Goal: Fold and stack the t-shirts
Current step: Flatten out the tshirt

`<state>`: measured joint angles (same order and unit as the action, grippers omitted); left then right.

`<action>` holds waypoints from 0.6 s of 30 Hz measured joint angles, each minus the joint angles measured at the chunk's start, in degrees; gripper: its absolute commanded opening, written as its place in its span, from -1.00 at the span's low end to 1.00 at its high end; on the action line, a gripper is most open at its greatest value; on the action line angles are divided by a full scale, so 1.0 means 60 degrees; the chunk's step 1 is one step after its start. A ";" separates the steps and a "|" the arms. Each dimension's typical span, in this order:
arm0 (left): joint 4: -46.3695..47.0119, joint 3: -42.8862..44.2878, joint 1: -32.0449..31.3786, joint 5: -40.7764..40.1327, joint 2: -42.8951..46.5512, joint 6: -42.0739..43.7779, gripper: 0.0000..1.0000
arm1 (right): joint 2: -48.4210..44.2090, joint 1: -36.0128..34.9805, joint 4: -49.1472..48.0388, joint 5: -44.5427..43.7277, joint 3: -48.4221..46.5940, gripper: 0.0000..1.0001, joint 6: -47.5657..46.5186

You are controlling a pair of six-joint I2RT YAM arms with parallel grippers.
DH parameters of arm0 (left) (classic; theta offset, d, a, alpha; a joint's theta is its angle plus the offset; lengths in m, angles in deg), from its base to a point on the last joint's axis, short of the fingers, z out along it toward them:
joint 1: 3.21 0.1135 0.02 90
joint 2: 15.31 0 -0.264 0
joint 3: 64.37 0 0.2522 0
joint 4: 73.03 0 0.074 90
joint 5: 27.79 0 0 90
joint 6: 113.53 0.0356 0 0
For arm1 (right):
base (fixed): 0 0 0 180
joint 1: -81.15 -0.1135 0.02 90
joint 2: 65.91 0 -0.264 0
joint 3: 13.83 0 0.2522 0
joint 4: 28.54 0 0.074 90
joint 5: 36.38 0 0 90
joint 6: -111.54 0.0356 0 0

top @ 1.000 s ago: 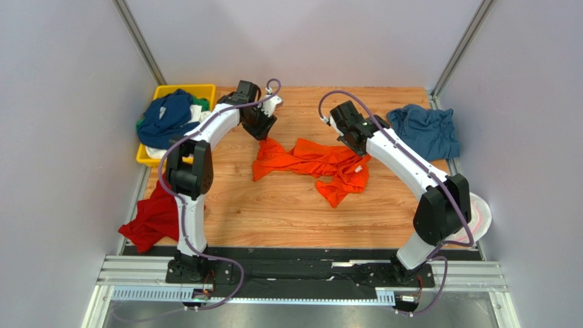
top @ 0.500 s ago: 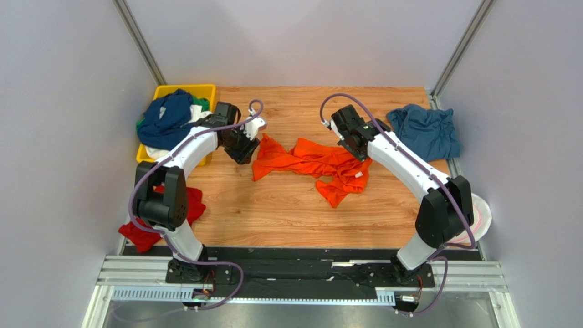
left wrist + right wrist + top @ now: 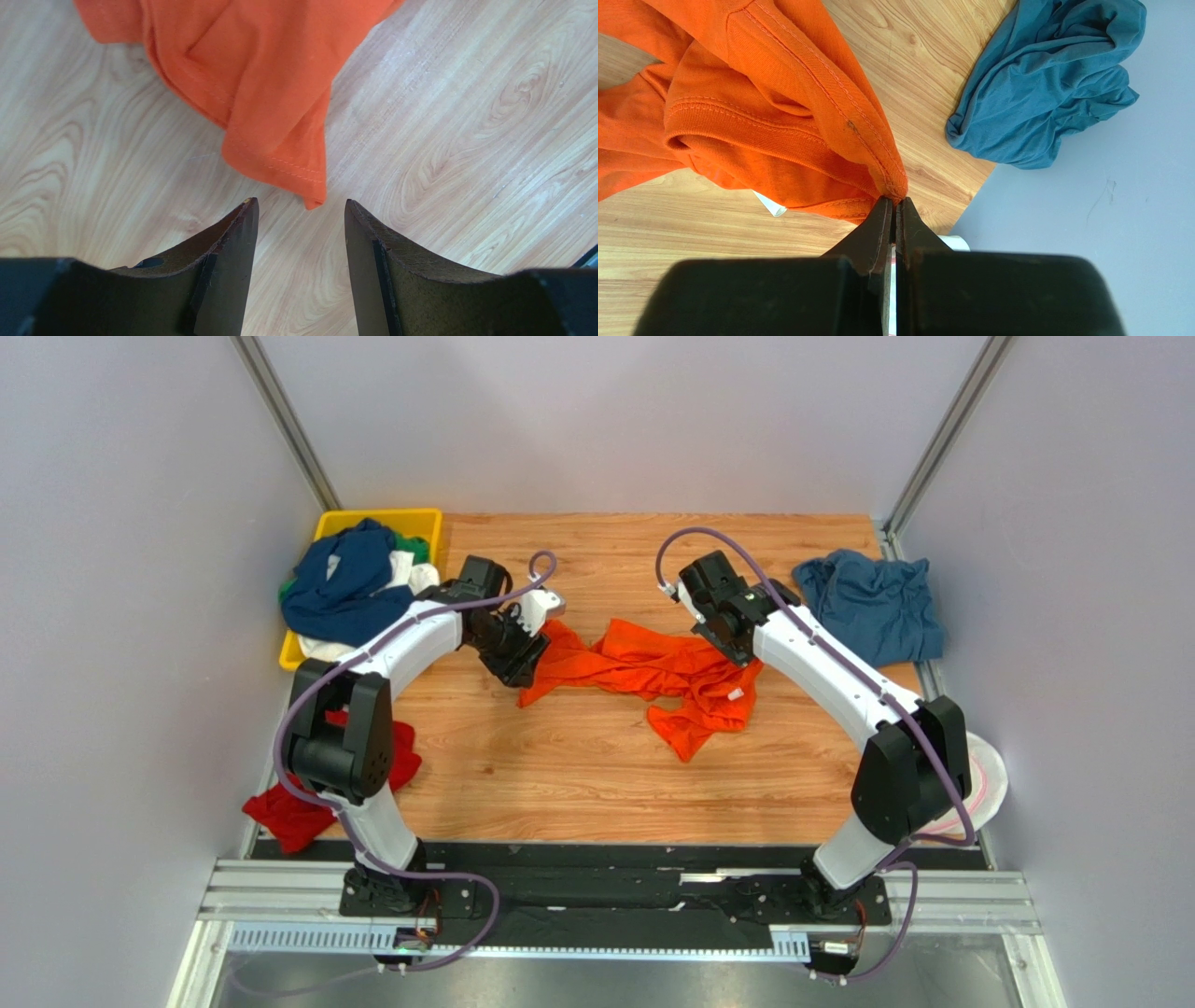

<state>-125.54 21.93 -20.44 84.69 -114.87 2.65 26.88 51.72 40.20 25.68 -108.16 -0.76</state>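
Note:
A bright orange t-shirt [image 3: 638, 665] lies crumpled in the middle of the wooden table. My right gripper [image 3: 731, 650] is shut on a hem of it [image 3: 896, 199], and the cloth [image 3: 752, 105] bunches away from the pinch. My left gripper [image 3: 528, 655] hovers open at the shirt's left end. In the left wrist view a corner of the orange cloth [image 3: 281, 140] hangs just ahead of the open gripper [image 3: 298, 203], not between its fingers. A steel-blue t-shirt [image 3: 870, 602] lies bunched at the back right [image 3: 1046, 91].
A yellow tray [image 3: 407, 518] at the back left holds a heap of navy [image 3: 344, 581], white and green shirts. A red shirt [image 3: 302, 805] hangs over the table's left edge. A white-and-pink disc [image 3: 989, 770] sits at the right edge, behind the right arm.
My left gripper has moved toward the table's front along the left end of the orange shirt, its elbow swinging left. The right gripper keeps its hold, barely moved.

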 measured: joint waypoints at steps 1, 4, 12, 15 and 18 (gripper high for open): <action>0.0029 -0.0055 -0.0036 0.0004 -0.0018 -0.0022 0.15 | 0.0000 0.0000 0.0000 0.0000 0.0000 -1.00 -0.0004; 0.0080 -0.0310 -0.0131 -0.0007 -0.0033 -0.0066 0.14 | -0.0004 0.0000 0.0000 0.0004 0.0000 -1.00 0.0000; 0.0146 -0.0477 -0.0168 -0.0175 -0.0277 -0.0076 0.14 | -0.0018 0.0000 -0.0004 0.0022 0.0022 -1.00 0.0000; 0.0146 -0.0477 -0.0168 -0.0251 -0.0372 -0.0073 0.14 | -0.0095 0.0000 -0.0015 0.0040 0.0055 -1.00 0.0000; 0.0153 -0.0510 -0.0168 -0.0350 -0.0463 -0.0073 0.13 | -0.0186 0.0000 -0.0025 0.0058 0.0109 -1.00 0.0000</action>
<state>-124.62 18.87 -21.45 82.59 -117.65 2.21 25.77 51.72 40.05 26.03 -107.51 -0.76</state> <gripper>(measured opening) 0.571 0.011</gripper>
